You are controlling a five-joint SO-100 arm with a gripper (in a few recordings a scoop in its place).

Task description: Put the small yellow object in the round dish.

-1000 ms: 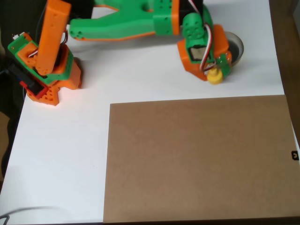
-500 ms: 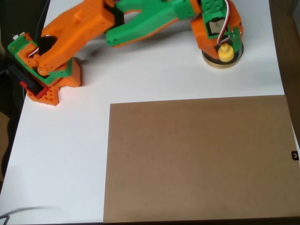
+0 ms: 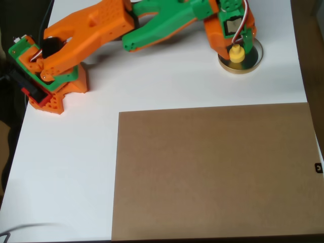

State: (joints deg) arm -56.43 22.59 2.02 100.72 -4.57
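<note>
Jaws on the orange-and-green arm sit over the round dish (image 3: 250, 65), with the small yellow object (image 3: 236, 52) right at their tip; from the overhead view I cannot tell whether they are clamped on the piece or have let it go, since the wrist housing covers them. Taking the dish as the landmark, the white bench (image 3: 152, 91) spreads out below and to the left of it, and a large brown board (image 3: 212, 172) lies flat on the bench well below the dish, its upper edge apart from the dish's rim. The arm (image 3: 152, 23) stretches in from the left of the dish, its orange base (image 3: 48, 81) standing far off at the bench's left edge. The gripper (image 3: 238, 44) covers the dish's upper left part. The yellow piece shows inside the dish's outline, over the dark inside, left of the centre, knob upward. Whether it rests on the dish's floor cannot be told.
</note>
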